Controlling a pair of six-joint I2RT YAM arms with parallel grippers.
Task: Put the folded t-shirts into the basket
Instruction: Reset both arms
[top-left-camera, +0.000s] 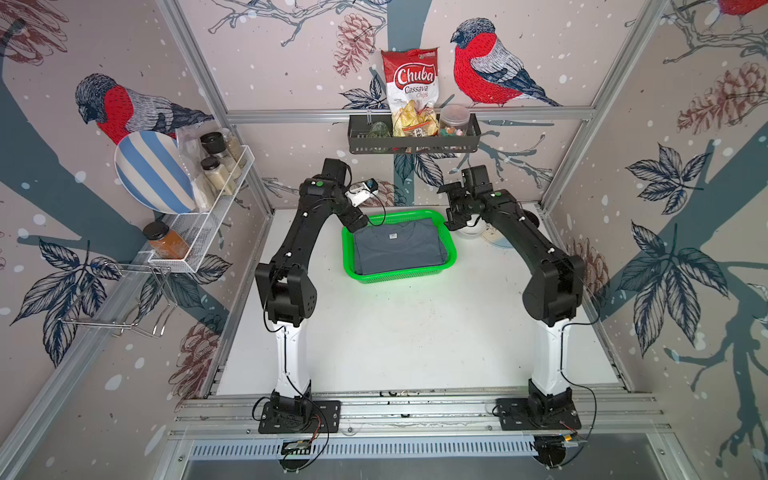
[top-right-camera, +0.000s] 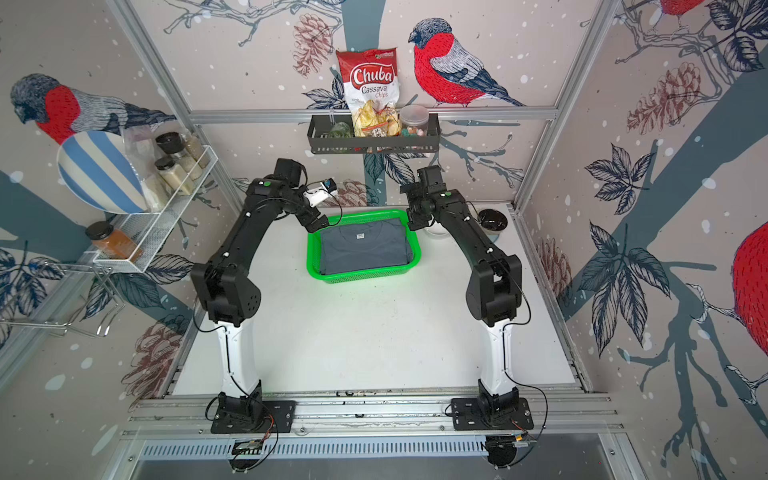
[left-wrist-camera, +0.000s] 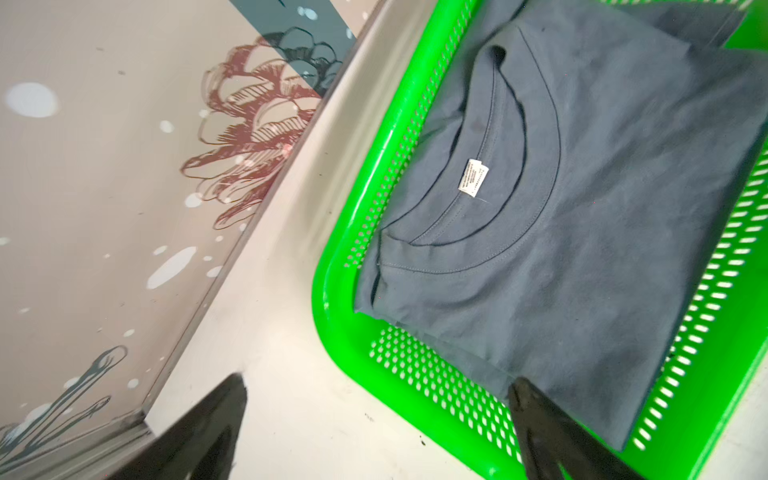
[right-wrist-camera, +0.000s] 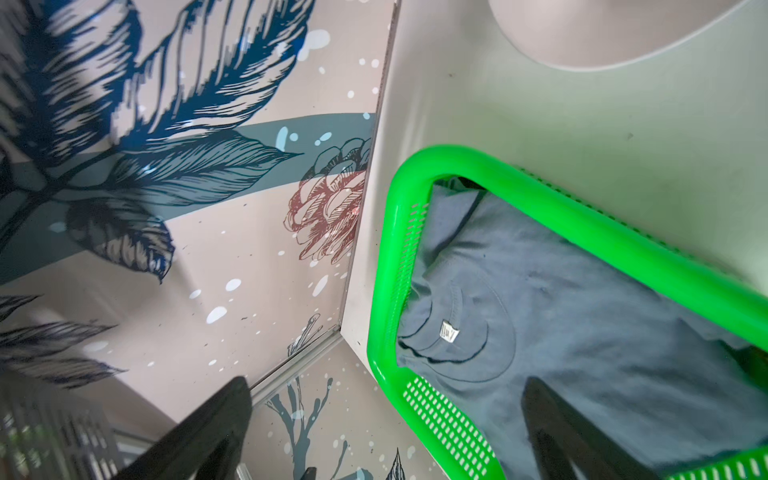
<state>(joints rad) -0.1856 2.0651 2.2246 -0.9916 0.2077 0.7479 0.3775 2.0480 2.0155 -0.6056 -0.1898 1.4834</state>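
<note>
The left gripper (left-wrist-camera: 378, 382) is hanging wide open with nothing in it. In its wrist view both black fingers (left-wrist-camera: 540, 428) are spread far apart, one over the edge of the shirt (top-left-camera: 399, 251) and the other out over the table (top-left-camera: 415, 332). The right gripper (right-wrist-camera: 388, 383) is doing the same thing: it's spread wide and empty, with one finger over the cloth and the other outside the rim.

In both top views the basket (top-left-camera: 399, 276) is sitting just above the centre of the frame. The left gripper is hovering at its upper-left corner and the right one at its upper-right corner, close to a white bowl (top-left-camera: 471, 229). My guess on the two-corner stance is that a folded shirt is floppy, so taking it by two corners is what keeps the fold flat going in.

The grey-blue shirt is lying flat inside the basket, collar side up with its little white label (top-left-camera: 393, 236) facing the camera. It's filling nearly the whole floor, so the green mesh is only peeking out around the edges.

The orange and black shirts aren't showing in any view — not on the table, not in a gripper. They may be lying under the grey one, but I can't tell from these angles. If they are, the job is looking basically done and the arms only need to be backing straight up, so the fingers aren't snagging the cloth on the way out.
</note>
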